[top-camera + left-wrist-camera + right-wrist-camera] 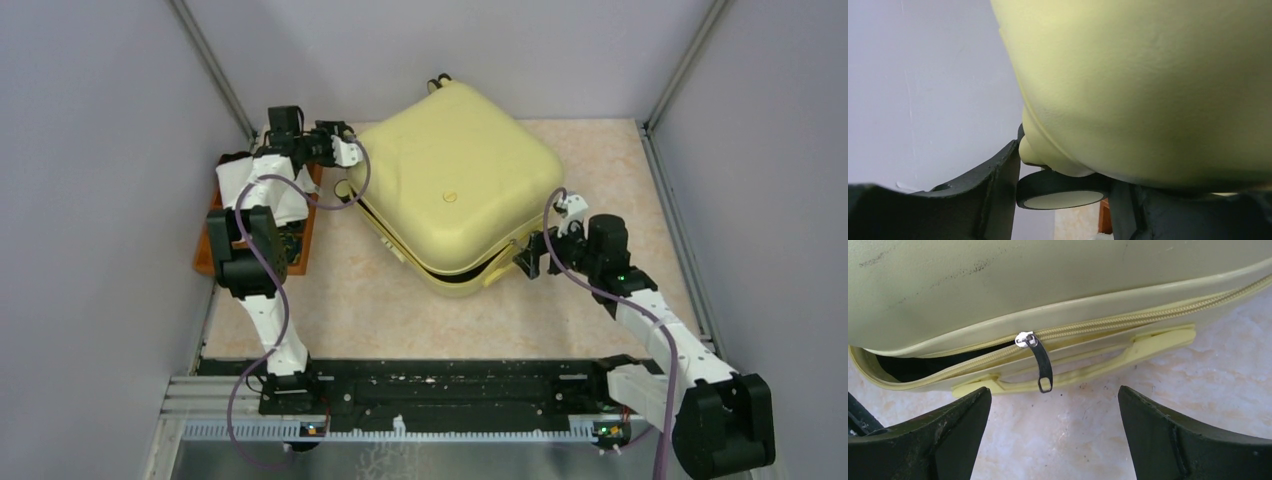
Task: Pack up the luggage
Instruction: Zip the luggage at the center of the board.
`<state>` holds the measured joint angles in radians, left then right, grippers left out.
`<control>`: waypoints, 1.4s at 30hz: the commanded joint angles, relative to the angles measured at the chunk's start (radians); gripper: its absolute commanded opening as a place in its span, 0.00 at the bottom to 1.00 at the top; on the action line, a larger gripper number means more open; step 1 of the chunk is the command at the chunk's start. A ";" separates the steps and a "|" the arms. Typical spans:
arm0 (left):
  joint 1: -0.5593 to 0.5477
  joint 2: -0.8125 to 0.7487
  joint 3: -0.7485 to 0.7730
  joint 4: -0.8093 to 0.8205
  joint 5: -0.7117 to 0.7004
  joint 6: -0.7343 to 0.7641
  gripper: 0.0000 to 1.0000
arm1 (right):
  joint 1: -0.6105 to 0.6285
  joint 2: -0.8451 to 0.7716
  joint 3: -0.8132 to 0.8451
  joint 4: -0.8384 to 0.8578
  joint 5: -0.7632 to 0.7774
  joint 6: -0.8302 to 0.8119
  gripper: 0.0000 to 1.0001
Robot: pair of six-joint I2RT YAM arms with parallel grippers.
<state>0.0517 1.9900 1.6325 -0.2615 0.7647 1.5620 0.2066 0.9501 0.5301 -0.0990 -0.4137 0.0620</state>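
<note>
Right gripper (1052, 400), jaws wide apart, faces the luggage (455, 185) zipper pull (1040, 362). Left gripper (347, 152) straddles a wheel (1063, 192); can't tell whether its jaws grip.

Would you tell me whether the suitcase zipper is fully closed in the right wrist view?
No: the zipper pull sits partway along the luggage, with a dark gap open beside it.
</note>
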 commanded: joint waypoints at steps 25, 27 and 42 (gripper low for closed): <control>-0.013 -0.055 0.101 0.055 0.132 -0.392 0.27 | 0.004 0.229 0.056 0.208 -0.151 -0.105 0.54; -0.013 -0.057 0.099 0.052 0.129 -0.392 0.26 | 0.004 0.238 0.065 0.156 -0.131 -0.106 0.54; -0.013 -0.068 0.082 0.054 0.124 -0.386 0.23 | 0.023 0.239 0.059 0.231 -0.164 -0.072 0.46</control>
<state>0.0650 1.9900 1.6703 -0.2859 0.8078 1.2320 0.2150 1.1553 0.5400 0.1047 -0.5369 -0.0151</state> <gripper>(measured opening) 0.625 0.471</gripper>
